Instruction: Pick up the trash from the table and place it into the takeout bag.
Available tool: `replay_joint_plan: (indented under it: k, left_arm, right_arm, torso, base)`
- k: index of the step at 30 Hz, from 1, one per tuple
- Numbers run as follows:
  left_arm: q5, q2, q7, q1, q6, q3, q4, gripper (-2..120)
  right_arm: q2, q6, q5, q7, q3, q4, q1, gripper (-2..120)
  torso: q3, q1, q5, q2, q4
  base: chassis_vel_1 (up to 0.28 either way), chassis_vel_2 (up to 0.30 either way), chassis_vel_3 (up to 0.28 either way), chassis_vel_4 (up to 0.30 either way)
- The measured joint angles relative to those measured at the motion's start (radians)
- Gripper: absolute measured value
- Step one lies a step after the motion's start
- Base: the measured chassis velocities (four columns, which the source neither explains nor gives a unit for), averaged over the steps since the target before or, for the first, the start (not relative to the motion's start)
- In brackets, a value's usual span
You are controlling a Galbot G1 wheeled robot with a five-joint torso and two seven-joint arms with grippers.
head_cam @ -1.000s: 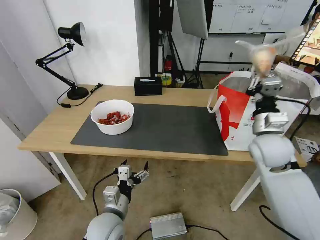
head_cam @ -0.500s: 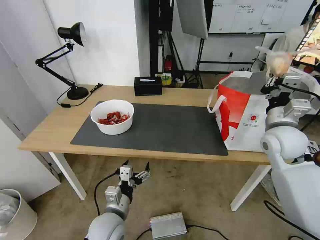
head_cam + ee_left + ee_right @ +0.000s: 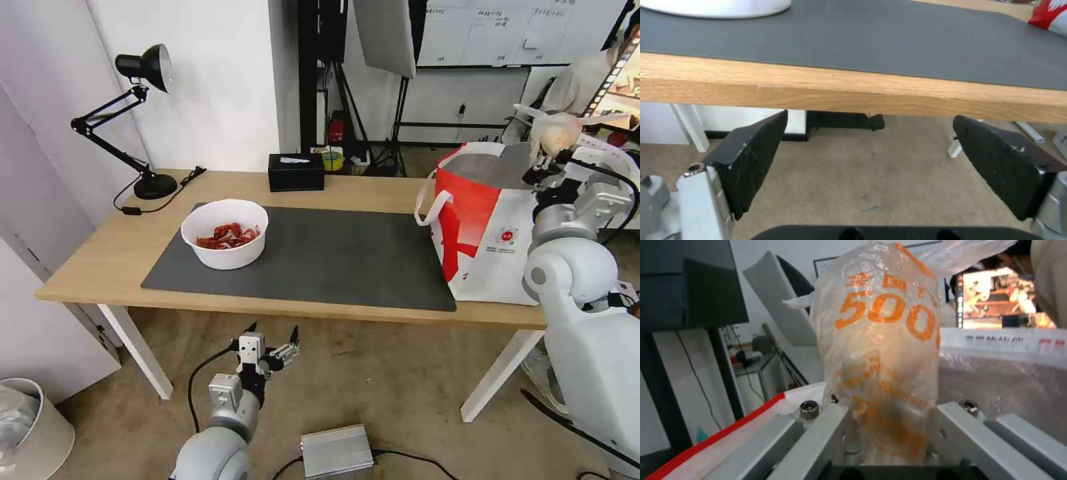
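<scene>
My long light-wood surface (image 3: 373,190) has open mat; right gripper (image 3: 548,160) jaws clamp the orange-printed knotted clear bag (image 3: 557,131) above the white-and-red tote (image 3: 490,230); left gripper (image 3: 270,343) jaws gape, empty, below the edge.

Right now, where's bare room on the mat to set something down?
The large dark grey mat is bare from the white round bowl of red shells across to the big white-and-red takeout bag. Crowded at the bag: the right pincer holds a knotted clear bag above it.
</scene>
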Motion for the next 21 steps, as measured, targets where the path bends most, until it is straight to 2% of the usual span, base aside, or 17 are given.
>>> replay_joint_plan:
  k: [2,5,6,13,14,17,18,21]
  left_arm:
    - [0.0,0.0,0.0,0.0,0.0,0.0,0.0,100]
    - [0.0,-0.002,-0.001,-0.001,0.001,0.002,-0.002,100]
    - [0.0,-0.002,-0.001,-0.001,0.001,0.002,-0.002,100]
    - [0.0,-0.003,-0.002,0.002,0.009,0.0,-0.014,100]
    - [0.0,-0.003,-0.002,0.002,0.009,0.0,-0.014,100]
    - [0.001,-0.002,-0.003,0.004,0.009,-0.001,-0.015,100]
    - [0.001,-0.002,-0.003,0.004,0.009,-0.001,-0.015,100]
    - [0.0,-0.001,-0.003,0.0,0.01,-0.002,-0.015,100]
  right_arm:
    - [0.0,-0.006,0.006,0.004,0.0,0.003,0.0,10]
    - [-0.003,-0.022,0.013,0.015,0.003,0.017,-0.003,22]
    - [-0.003,-0.022,0.013,0.015,0.003,0.017,-0.003,22]
    - [-0.006,-0.036,0.022,0.032,0.007,0.033,-0.003,52]
    - [-0.006,-0.036,0.022,0.032,0.007,0.033,-0.003,52]
    - [-0.004,-0.039,0.025,0.038,0.008,0.04,-0.006,65]
    - [-0.004,-0.039,0.025,0.038,0.008,0.04,-0.006,65]
    - [-0.002,-0.044,0.026,0.045,0.008,0.04,-0.011,80]
  torso:
    - [0.0,0.0,0.0,0.0,0.0]
    - [0.0,0.0,-0.0001,0.0,0.0]
    - [0.0,0.0,-0.0001,0.0,0.0]
    - [0.0,0.0,0.0,0.0,0.0]
    - [0.0,0.0,0.0,0.0,0.0]
    - [0.0,0.0,-0.0001,0.0,0.0]
    - [0.0,0.0,-0.0001,0.0,0.0]
    - [0.0,0.0,0.0,0.0,0.0]
  base:
    - [0.0,0.0,0.0,0.0]
    - [0.0,0.0,0.0,0.0]
    - [0.0,0.0,0.0,0.0]
    - [0.0,0.0,0.0,0.0]
    - [0.0,0.0,0.0,0.0]
    - [0.0,0.0,0.0,0.0]
    - [0.0,0.0,0.0,0.0]
    - [0.0,0.0,0.0,0.0]
